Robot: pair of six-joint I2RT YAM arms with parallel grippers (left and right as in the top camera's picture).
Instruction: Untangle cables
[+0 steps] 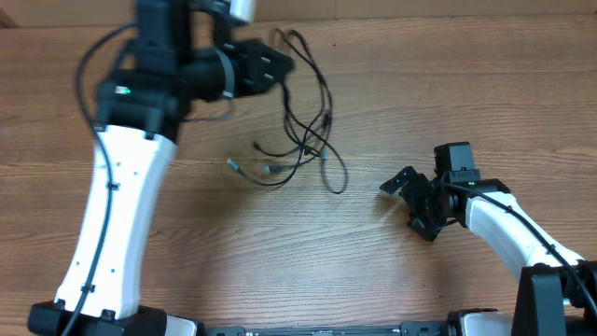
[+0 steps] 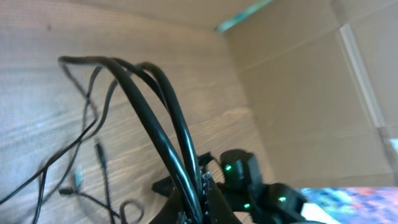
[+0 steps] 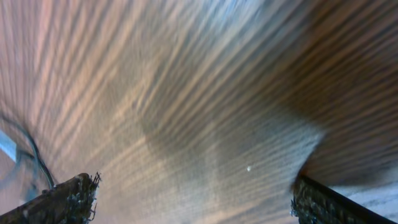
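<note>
Cables (image 1: 303, 140) sit beyond the nearest thing, the right gripper (image 1: 409, 205), whose jaws stand wide and empty, well apart from them. Mid-table, the thin black strands loop in a loose tangle, plug ends on the wood. Farthest, the left gripper (image 1: 280, 63) is clamped on several raised strands. With nothing anchoring it, the heap may drag along or knot tighter.

We think this is a robot lab or a test bench, not a home. A left arm (image 1: 121, 215) and a right arm (image 1: 504, 219), both white and black, stand at the edge of a plain wood-grain table (image 1: 392, 271). Small green lights (image 1: 119, 91) glow on them. Brown cardboard (image 2: 298, 93) stands beside the table like a wall. Some thin cables (image 1: 308, 145) rest on the wood.
</note>
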